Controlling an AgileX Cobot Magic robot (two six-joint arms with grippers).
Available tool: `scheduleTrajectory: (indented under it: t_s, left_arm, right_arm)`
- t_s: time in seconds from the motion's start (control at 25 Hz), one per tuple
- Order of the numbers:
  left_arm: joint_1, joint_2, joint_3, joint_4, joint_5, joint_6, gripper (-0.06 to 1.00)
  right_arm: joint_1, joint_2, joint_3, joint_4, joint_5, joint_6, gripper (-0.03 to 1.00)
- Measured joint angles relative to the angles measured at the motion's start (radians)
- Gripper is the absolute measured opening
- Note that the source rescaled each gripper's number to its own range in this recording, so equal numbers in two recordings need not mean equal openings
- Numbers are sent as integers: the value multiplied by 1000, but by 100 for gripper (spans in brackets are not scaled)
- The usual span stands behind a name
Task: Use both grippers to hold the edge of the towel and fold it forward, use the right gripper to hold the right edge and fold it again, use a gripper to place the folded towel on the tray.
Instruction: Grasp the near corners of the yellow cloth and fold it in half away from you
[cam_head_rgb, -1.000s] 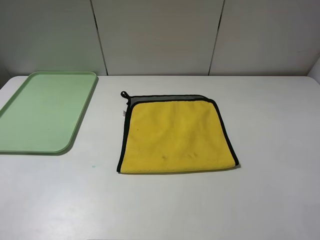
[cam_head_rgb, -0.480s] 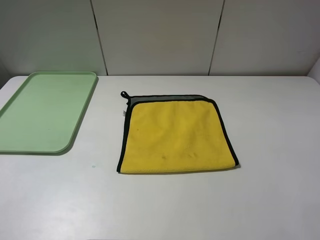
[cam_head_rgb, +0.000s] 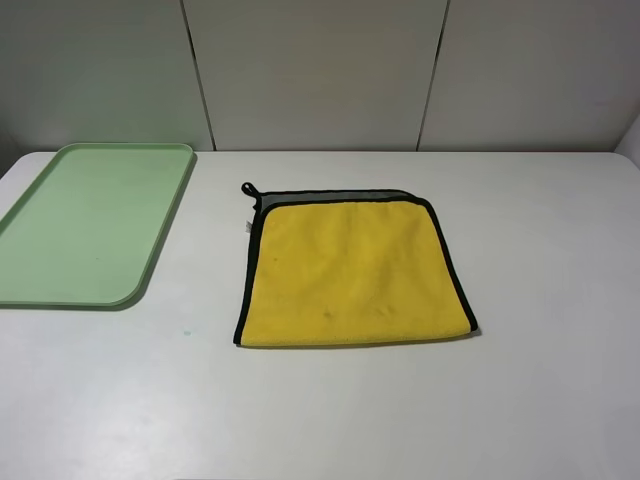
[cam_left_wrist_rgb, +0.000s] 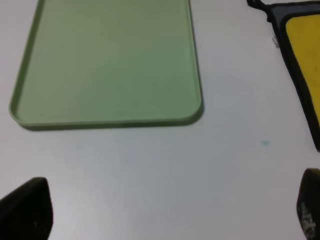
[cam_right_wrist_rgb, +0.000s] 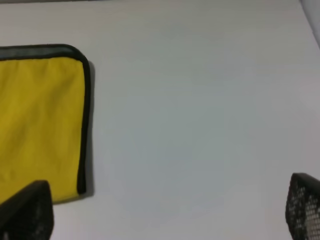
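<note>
The towel (cam_head_rgb: 355, 275) lies folded mid-frame on the tabletop (cam_head_rgb: 560, 240), well apart from the tray (cam_head_rgb: 90, 220) at the left, whose near corner is cut off. Neither has moved since the earlier frame. The towel's white tag (cam_head_rgb: 249, 228) is too small to read. The left fingers (cam_left_wrist_rgb: 27, 212) and right fingers (cam_right_wrist_rgb: 27, 212) stand wide apart, only their tips showing.

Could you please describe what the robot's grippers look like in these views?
Only the fingertips show. The left gripper has black, blocky fingers; the right gripper likewise, one finger with a dotted mesh-like texture. No arms, cables or markings are visible.
</note>
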Motion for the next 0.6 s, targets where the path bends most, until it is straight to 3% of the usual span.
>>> scheduleTrajectory:
  t_s: [0.24, 0.6]
  left_arm:
    - [0, 76, -56, 0, -18, -3, 98]
    - [0, 490, -247, 0, -98, 44, 97]
  right_arm:
    - [0, 106, -125, 0, -31, -5, 100]
    - [0, 223, -244, 22, -86, -51, 100]
